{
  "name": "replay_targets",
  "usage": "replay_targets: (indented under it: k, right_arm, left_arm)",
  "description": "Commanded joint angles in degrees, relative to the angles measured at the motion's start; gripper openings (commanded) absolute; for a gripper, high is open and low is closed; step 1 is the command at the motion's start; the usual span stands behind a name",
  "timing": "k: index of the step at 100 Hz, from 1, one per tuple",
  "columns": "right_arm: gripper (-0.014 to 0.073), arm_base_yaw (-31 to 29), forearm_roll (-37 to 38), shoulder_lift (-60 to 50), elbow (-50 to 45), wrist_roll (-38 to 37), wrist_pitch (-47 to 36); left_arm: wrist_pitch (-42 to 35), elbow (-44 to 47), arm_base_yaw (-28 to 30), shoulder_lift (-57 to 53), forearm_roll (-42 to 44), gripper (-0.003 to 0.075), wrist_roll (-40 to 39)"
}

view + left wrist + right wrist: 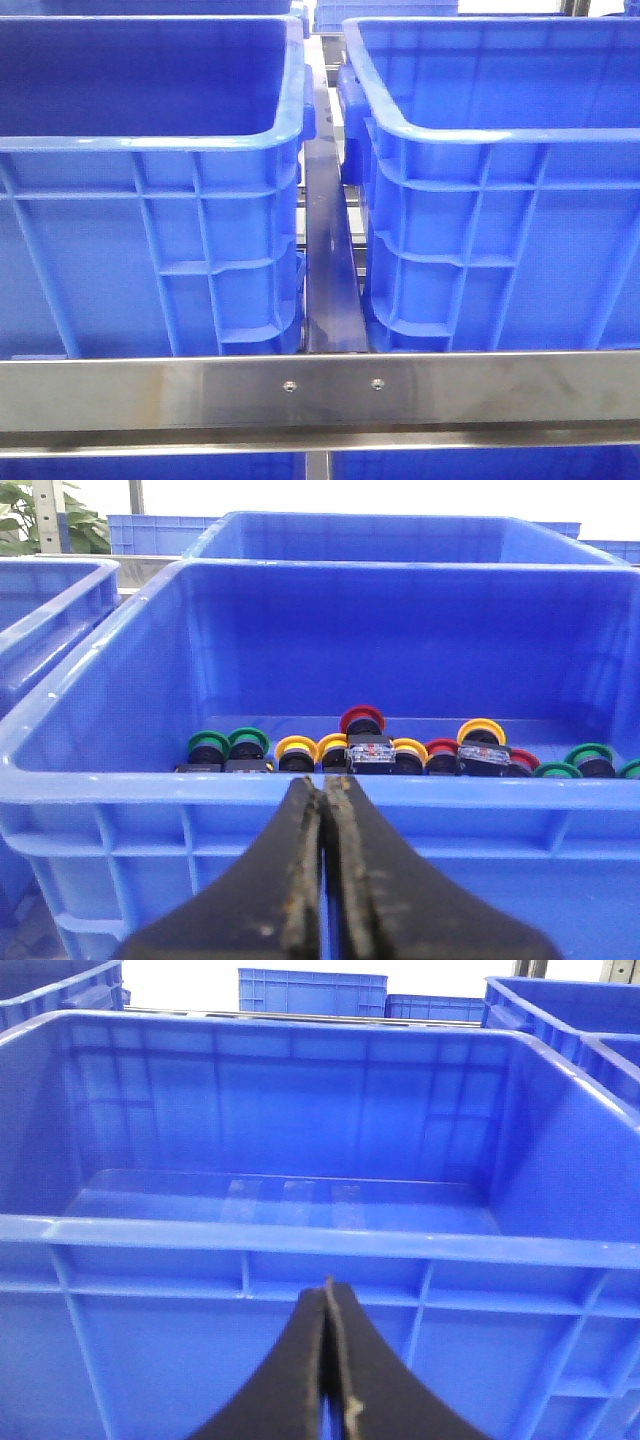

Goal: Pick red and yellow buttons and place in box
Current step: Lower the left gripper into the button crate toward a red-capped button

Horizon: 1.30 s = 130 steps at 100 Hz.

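Both tools (322, 810) (327, 1320) closed, level before blue crates' (300, 790) (300, 1240) rims.

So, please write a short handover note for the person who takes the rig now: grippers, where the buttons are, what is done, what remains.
Left gripper: shut, holding nothing, outside the near rim of the deep blue plastic crate that holds the buttons.
Right gripper: shut, holding nothing, in front of the other blue plastic crate, where no buttons show.
Small round red buttons and yellow buttons lie along the crate floor, mixed with green buttons.
Done: nothing visible.
Left: pick red and yellow buttons, place in box.
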<state>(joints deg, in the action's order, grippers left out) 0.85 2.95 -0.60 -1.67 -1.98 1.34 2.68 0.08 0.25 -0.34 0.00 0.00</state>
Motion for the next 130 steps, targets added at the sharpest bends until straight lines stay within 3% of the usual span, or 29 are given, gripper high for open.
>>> replay_targets:
  k: [1, 45, 72, 97, 130]
  right_arm:
    - [-0.0058, -0.1, 0.7, -1.3, 0.9, 0.0, -4.5]
    - [-0.0058, -0.1, 0.7, -1.3, 0.9, 0.0, -4.5]
    - [-0.0058, -0.1, 0.7, -1.3, 0.9, 0.0, -4.5]
    - [-0.0058, -0.1, 0.7, -1.3, 0.9, 0.0, -4.5]
    - [-0.0058, -0.1, 0.7, -1.3, 0.9, 0.0, -4.5]
  left_arm:
    - [-4.9, 3.0, 0.1, -1.7, -0.5, -0.0020, -0.8]
    - [-6.6, -0.3, 0.1, -1.7, -0.6, -0.0020, -0.8]
    - [3.9, -12.9, 0.1, 2.1, -0.6, -0.0020, -0.8]
    - [15.4, -25.3, 0.1, 13.5, -0.6, -0.0020, -0.8]
    - [23.6, -39.8, 0.1, 31.2, -0.6, -0.0008, -0.8]
